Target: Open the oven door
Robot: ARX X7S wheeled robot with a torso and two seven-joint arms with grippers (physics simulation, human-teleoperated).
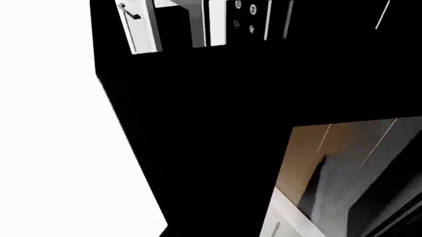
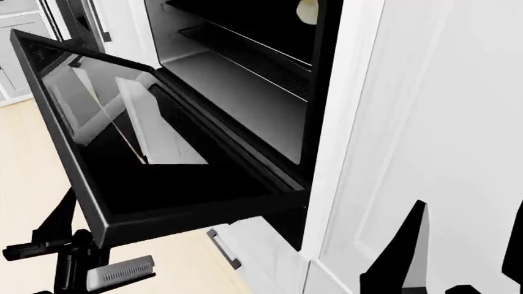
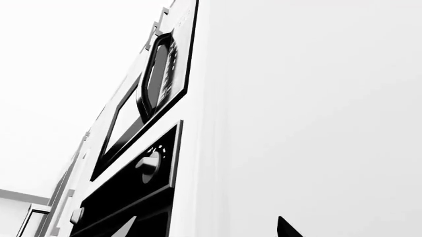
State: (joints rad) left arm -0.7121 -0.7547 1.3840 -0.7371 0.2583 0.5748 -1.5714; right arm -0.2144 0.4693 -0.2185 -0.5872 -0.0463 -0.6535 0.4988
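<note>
The oven door [image 2: 163, 159] hangs folded down and wide open, its dark glass window facing up and mirroring white cabinets. The oven cavity [image 2: 245, 67] with its wire racks lies exposed behind it. My left gripper [image 2: 78, 263] sits below the door's near left corner, apart from it, fingers spread and one ribbed grey pad [image 2: 121, 272] showing. The left wrist view is mostly filled by the door's black surface [image 1: 197, 123]. My right gripper [image 2: 462, 269] stands open low in front of the white cabinet side, holding nothing. Two black fingertips show in the right wrist view.
A tall white cabinet panel [image 2: 425, 122] flanks the oven on the right. A white drawer with a small black handle [image 2: 222, 248] sits under the door. Light wooden floor [image 2: 33, 184] spreads to the left. The oven's black control panel with a knob [image 3: 148, 163] rises above the right gripper.
</note>
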